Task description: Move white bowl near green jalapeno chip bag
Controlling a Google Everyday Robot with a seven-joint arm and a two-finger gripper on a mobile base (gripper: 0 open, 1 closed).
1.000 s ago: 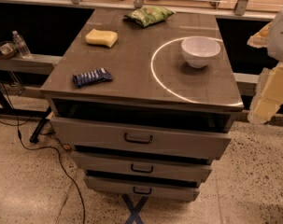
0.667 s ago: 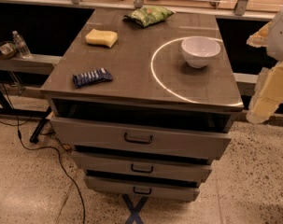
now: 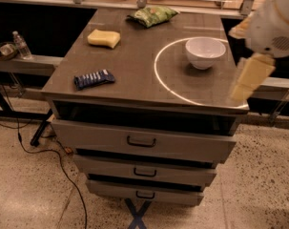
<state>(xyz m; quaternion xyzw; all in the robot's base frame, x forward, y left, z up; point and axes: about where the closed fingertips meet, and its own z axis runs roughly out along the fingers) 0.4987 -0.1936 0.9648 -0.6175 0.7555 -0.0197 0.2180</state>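
Approach is looking like the step in hand: the robot's gripper [image 3: 249, 80], a pale yellowish tool under a white arm housing, is hanging off the right edge of the grey-brown cabinet top [image 3: 134, 66], apart from everything on it, and I cannot tell whether it is open or closed. The small round glossy white bowl [image 3: 205, 51] is sitting upright on the right half of the top, inside a thin bright ring [image 3: 156, 75] marked on the surface. It is the object nearest the gripper and nothing is touching it. The crinkly green jalapeno chip bag [image 3: 152, 15] is lying at the far edge, left of the bowl and well apart from it, with bare surface between them. A yellow rectangular sponge [image 3: 104, 37] and a dark blue wrapped snack bar [image 3: 94, 78] are lying on the left half, out of the likely path. Doing this step well is probably meaning coming in over the bowl from above and taking one wall at the rim rather than the tapering sides, since the glaze is likely to slip. The bowl is then needing only a slight lift before being set down just beside the bag, without pushing the light bag off the back edge.
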